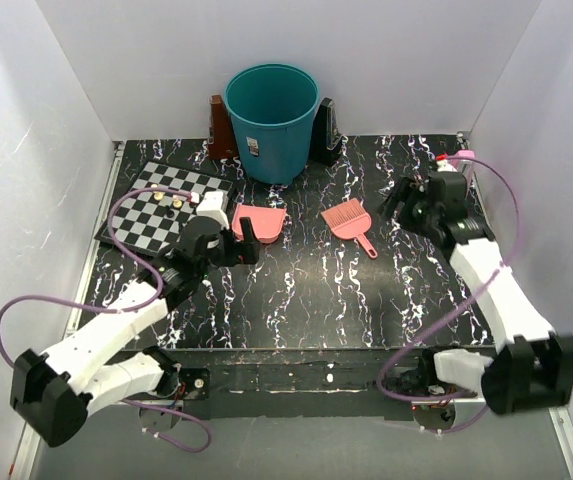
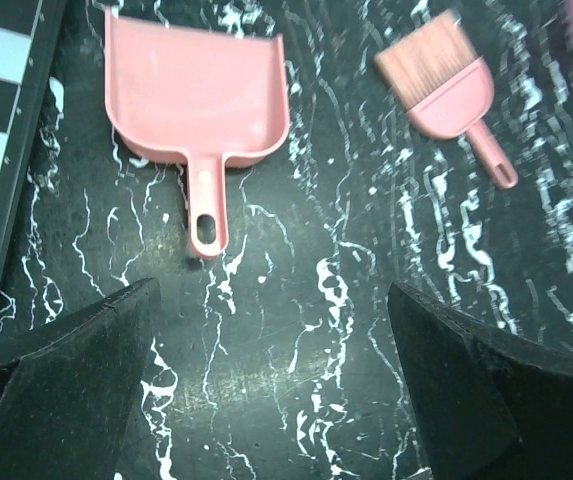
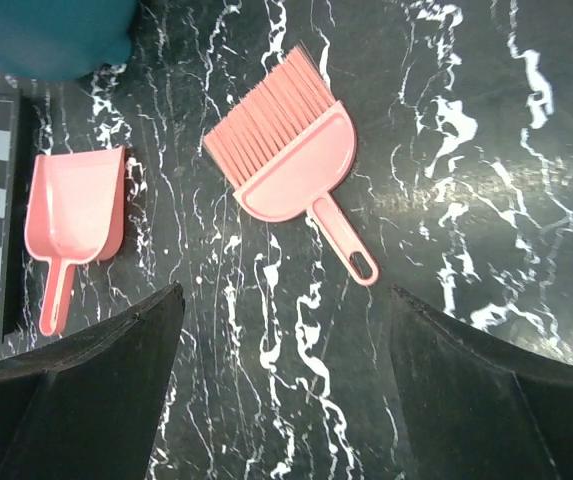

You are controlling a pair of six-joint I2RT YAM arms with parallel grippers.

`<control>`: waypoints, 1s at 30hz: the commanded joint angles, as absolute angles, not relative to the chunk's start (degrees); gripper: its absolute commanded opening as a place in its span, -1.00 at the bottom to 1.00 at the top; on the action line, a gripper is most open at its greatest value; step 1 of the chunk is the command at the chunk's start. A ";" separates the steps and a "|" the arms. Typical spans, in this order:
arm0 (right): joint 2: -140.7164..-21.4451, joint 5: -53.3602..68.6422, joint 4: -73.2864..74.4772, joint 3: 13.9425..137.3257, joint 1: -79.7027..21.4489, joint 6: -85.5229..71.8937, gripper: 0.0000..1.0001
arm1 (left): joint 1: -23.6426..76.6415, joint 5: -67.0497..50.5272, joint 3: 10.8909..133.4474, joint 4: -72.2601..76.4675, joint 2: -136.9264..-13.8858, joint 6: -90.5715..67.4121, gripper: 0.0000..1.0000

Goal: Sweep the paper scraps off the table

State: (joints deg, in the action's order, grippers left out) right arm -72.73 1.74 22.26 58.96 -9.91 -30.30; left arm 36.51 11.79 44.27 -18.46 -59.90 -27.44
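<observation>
Bright even light; wrist views slightly soft.

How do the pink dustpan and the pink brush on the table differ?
The dustpan is an open, empty scoop; the brush carries a fan of bristles. The dustpan lies beside the chessboard, the brush further right. The dustpan's handle points straight toward the arms; the brush's slants rightward. Both are pink and lie flat on the table.

Plain white walls [image 1: 366, 60], even light

The left gripper [image 2: 273, 292] reaches toward two o'clock and the right gripper [image 3: 286, 292] toward eleven o'clock, both with fingers spread wide.
</observation>
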 commanded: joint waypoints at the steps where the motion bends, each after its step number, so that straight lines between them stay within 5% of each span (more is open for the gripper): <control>1: -58.39 -1.50 19.96 50.91 -10.02 -25.75 0.75 | 36.83 12.74 42.37 -18.11 -52.22 -27.86 0.96; 14: -15.93 2.29 13.70 23.82 -10.02 -28.39 0.77 | 37.18 16.00 29.63 -15.64 -33.85 -32.69 0.96; 30: -7.12 -1.58 22.59 22.94 -10.02 -32.34 0.75 | 37.09 17.22 21.01 -17.14 -17.58 -33.57 0.96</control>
